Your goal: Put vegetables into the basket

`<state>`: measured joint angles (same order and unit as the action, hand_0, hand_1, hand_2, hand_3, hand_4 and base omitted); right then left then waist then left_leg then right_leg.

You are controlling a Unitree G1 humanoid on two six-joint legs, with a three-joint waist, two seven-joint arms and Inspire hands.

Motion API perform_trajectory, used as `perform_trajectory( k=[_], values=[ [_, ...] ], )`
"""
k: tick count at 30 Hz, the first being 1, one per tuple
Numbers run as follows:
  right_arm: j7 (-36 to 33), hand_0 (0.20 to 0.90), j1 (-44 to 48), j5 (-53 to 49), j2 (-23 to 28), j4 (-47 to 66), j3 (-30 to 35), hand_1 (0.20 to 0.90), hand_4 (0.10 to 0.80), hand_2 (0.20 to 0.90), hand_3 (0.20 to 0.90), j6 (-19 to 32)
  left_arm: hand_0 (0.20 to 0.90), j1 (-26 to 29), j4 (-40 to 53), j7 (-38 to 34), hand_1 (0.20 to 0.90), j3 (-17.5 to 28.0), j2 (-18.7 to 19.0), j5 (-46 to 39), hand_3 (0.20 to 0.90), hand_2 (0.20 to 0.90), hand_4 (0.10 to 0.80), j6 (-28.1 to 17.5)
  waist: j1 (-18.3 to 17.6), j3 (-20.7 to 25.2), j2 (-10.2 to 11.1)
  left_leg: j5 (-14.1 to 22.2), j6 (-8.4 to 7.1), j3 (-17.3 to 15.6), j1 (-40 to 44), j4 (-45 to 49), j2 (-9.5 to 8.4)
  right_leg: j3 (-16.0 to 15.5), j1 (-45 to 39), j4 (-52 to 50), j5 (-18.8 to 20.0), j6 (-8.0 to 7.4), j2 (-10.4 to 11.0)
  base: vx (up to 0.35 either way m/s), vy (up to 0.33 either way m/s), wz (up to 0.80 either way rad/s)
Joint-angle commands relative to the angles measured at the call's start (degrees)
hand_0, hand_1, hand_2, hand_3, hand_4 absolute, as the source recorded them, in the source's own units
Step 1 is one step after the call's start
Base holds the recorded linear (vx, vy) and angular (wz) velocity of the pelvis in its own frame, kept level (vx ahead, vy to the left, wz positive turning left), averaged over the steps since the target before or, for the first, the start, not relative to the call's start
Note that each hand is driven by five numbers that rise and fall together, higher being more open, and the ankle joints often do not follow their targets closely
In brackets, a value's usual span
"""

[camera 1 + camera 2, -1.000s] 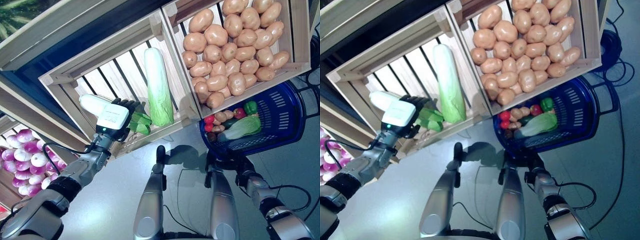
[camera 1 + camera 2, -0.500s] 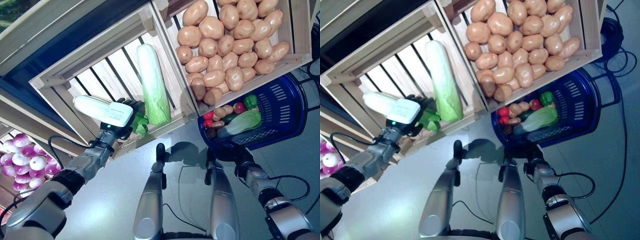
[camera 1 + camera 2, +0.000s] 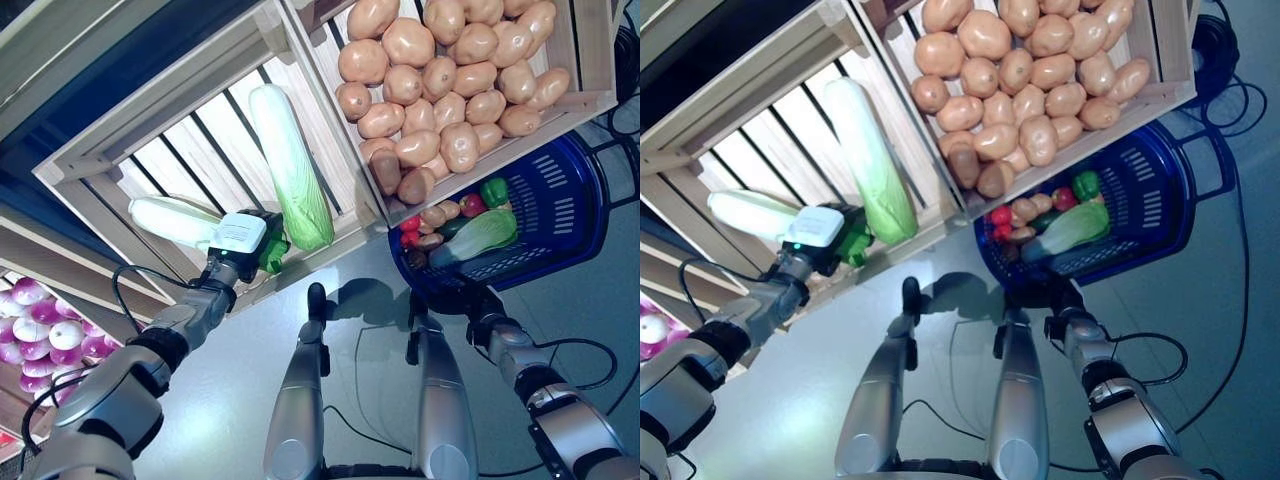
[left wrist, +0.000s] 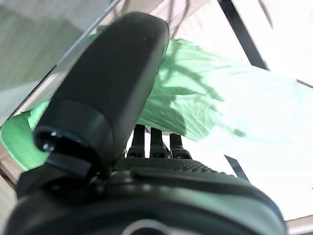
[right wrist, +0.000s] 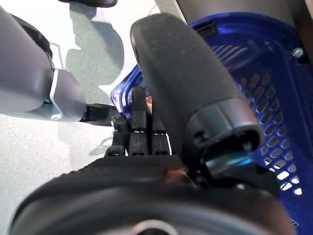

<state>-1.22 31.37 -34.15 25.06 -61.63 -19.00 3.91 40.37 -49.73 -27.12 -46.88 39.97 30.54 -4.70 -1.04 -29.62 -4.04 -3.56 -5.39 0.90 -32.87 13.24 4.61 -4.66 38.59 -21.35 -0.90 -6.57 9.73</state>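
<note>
A pale cabbage (image 3: 168,220) with a white stalk and green leaves lies in the slatted wooden crate (image 3: 120,165), near its front edge. My left hand (image 3: 238,236) is open at its leafy end; in the left wrist view the thumb (image 4: 110,85) lies over the green leaves (image 4: 210,105). A second, longer cabbage (image 3: 290,165) lies beside it in the same crate. To the right hangs the blue basket (image 3: 562,215), which holds a cabbage (image 3: 480,232), a green pepper, tomatoes and potatoes. My right hand (image 3: 478,304) is open at the basket's rim (image 5: 254,73).
A crate of potatoes (image 3: 440,90) stands right of the cabbage crate, directly above the basket. Purple-and-white bulbs (image 3: 40,325) fill a lower shelf at far left. Grey floor lies below the shelves.
The whole picture has shifted, so the camera moved. My left hand stays open at the cabbage at the crate's front. The right hand is still open at the basket's rim.
</note>
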Motion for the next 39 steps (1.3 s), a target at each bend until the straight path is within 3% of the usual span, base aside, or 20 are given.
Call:
perform_trajectory(
  k=[1, 3, 5, 16, 18, 19, 24, 28, 32, 39],
  values=[
    [0.0, 0.900, 1.2, -0.1, 2.7, 1.7, -1.2, 0.900, 0.800, 0.900, 0.900, 2.1, 0.900, -1.0, -5.8, -7.7, 0.900, 5.1, 0.6, -3.1, 0.900, 0.900, 0.800, 2.0, 0.4, -0.2, 3.3, -0.4, 1.79, -2.2, -6.8, 6.1, -3.65, -2.0, -2.6, 2.5, 1.4, 4.35, -4.8, 0.000, 0.000, 0.00],
    [-0.1, 0.900, 1.3, -0.6, 2.5, 2.1, -1.3, 0.900, 0.800, 0.900, 0.900, 2.2, 0.900, -1.1, -6.5, -15.8, 0.900, 7.6, -0.4, -0.7, 0.900, 0.900, 0.800, 1.5, 0.8, -0.2, 3.7, -0.4, 1.73, -1.8, -7.5, 6.3, -3.67, -2.2, -2.0, 2.4, 1.3, 4.53, -4.9, -0.019, -0.016, 0.00],
    [-0.3, 0.900, 1.1, -0.7, 2.4, 2.7, -1.2, 0.900, 0.800, 0.900, 0.900, 2.1, 0.900, -0.9, -6.6, -19.3, 0.900, 9.5, -0.8, 1.5, 0.900, 0.900, 0.800, 0.7, 1.0, -0.2, 4.1, -0.4, 1.68, -1.5, -7.9, 6.4, -3.69, -2.5, -1.5, 2.2, 1.2, 4.55, -4.8, -0.031, -0.036, 0.02],
    [-2.1, 0.900, -0.3, -0.4, 1.6, 4.0, -1.3, 0.900, 0.800, 0.900, 0.900, 2.6, 0.900, -1.0, -9.4, -27.4, 0.900, 13.5, -3.3, 3.2, 0.900, 0.900, 0.800, 0.6, 1.3, -0.2, 5.4, -0.5, 1.79, -0.7, -8.9, 6.0, -4.17, -3.1, -0.3, 2.0, 1.2, 4.55, -5.1, -0.006, -0.006, 0.01],
    [-2.1, 0.900, -0.2, 0.0, 1.4, 4.0, -1.5, 0.900, 0.800, 0.900, 0.900, 2.6, 0.411, -1.0, -9.9, -28.4, 0.411, 13.9, -3.9, 2.7, 0.411, 0.411, 0.474, 0.1, 1.3, -0.2, 5.6, -0.4, 1.77, -0.7, -9.0, 6.0, -4.19, -3.2, -0.1, 2.0, 1.3, 4.54, -5.1, 0.000, 0.000, 0.00],
    [-2.2, 0.900, -0.3, 0.0, 1.3, 3.9, -1.5, 0.900, 0.800, 0.900, 0.900, 2.7, 0.300, -0.9, -10.0, -28.7, 0.300, 14.1, -4.1, 2.7, 0.300, 0.300, 0.400, -0.1, 1.2, -0.2, 5.7, -0.4, 1.75, -0.7, -9.0, 6.0, -4.18, -3.2, -0.1, 2.0, 1.3, 4.53, -5.1, 0.000, 0.000, 0.00],
    [-2.2, 0.900, 0.2, -0.4, 1.1, 4.0, -1.8, 0.900, 0.800, 0.900, 0.900, 3.0, 0.300, 0.0, -10.3, -30.6, 0.300, 14.6, -4.5, 2.5, 0.300, 0.300, 0.400, -1.6, 1.1, -0.2, 5.9, -0.4, 1.82, -0.9, -8.3, 5.4, -4.36, -3.2, -0.6, 2.5, 1.4, 4.50, -5.1, 0.000, 0.000, 0.00],
    [-2.6, 0.900, 0.3, -2.8, 1.0, 4.4, -1.8, 0.900, 0.800, 0.900, 0.900, 4.9, 0.300, 0.9, -8.5, -35.2, 0.300, 15.7, -4.1, 3.5, 0.300, 0.300, 0.400, -5.4, 1.0, -0.2, 5.9, -0.2, 1.83, -1.0, -8.0, 5.5, -4.42, -3.2, -0.8, 2.4, 1.4, 4.50, -5.0, 0.008, -0.009, 0.00],
    [-4.0, 0.900, -2.0, -5.8, 1.0, 8.5, 0.0, 0.900, 0.800, 0.900, 0.900, 8.3, 0.300, 0.0, -2.2, -40.5, 0.300, 17.6, -3.0, 5.4, 0.300, 0.300, 0.400, -7.5, 1.1, -0.2, 5.4, -0.1, 2.04, -1.1, -7.2, 5.0, -4.95, -3.4, -1.7, 3.0, 1.6, 4.32, -4.7, 0.034, -0.040, 0.00],
    [-9.1, 0.900, -6.7, -4.7, 1.1, 24.7, 2.7, 0.900, 0.800, 0.900, 0.900, 13.6, 0.300, -7.2, 16.1, -45.8, 0.300, 24.4, -0.4, 5.6, 0.300, 0.300, 0.400, -7.6, 1.5, -0.2, 5.2, 0.5, 2.23, -1.0, -5.6, 4.1, -5.69, -3.8, -3.2, 3.9, 1.6, 4.14, -4.3, 0.026, -0.060, 0.00]
  ],
)
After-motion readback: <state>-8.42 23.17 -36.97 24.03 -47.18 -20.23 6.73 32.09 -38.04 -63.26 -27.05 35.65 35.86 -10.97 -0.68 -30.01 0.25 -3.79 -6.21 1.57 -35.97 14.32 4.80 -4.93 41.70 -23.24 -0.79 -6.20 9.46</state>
